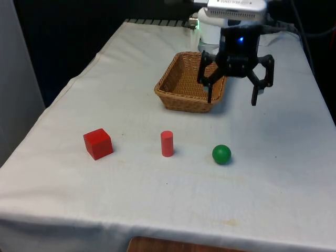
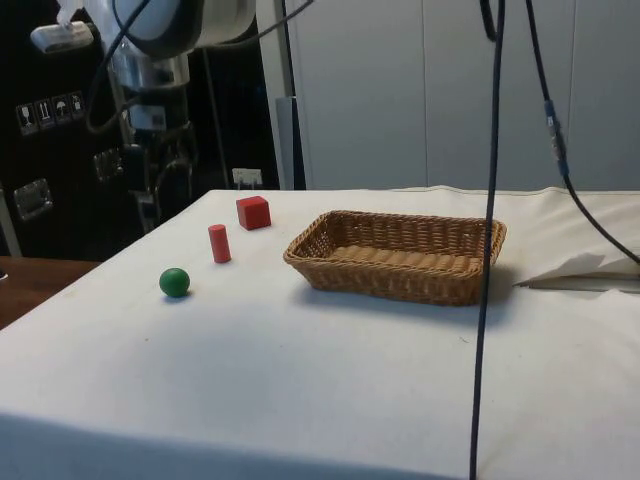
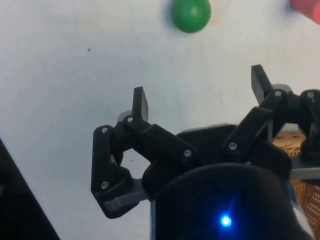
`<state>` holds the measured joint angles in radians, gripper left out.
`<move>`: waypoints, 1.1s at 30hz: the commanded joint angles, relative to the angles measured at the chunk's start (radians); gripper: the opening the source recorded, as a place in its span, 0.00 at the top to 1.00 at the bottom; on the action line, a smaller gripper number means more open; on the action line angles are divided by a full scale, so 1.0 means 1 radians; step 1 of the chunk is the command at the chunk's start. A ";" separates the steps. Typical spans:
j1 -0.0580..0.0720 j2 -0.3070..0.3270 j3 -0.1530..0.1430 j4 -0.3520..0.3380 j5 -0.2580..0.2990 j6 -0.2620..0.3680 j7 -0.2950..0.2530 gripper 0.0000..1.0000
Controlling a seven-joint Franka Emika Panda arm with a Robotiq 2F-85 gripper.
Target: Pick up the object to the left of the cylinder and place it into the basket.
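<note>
The front view is looking down the table (image 1: pixel 157 210) from its near end, taking in the whole cloth. The side view is sitting low beside the table, facing across it. Both are sharing the basket (image 1: pixel 181 89), cylinder (image 1: pixel 167 143) and green ball (image 1: pixel 221 154). The wrist view is looking down past the gripper (image 3: pixel 200 95), catching the ball close.

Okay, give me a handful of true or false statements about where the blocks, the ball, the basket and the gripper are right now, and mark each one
1. The red cube sits on the front view's left of the red cylinder. True.
2. The green ball lies inside the basket. False: it rests on the cloth, apart from the basket.
3. The gripper is open and holds nothing. True.
4. The cylinder lies on its side. False: it stands upright.
5. The gripper touches the cube. False: it hangs near the basket.
</note>
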<state>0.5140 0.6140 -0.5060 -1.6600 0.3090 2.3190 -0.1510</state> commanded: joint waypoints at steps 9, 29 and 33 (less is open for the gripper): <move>-0.008 0.060 0.010 0.020 0.047 0.044 -0.035 0.00; -0.011 0.171 0.003 0.068 0.105 0.112 -0.048 0.00; -0.024 0.195 0.018 0.083 0.154 0.131 -0.077 0.00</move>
<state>0.5020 0.8040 -0.5030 -1.5840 0.4500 2.4390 -0.2180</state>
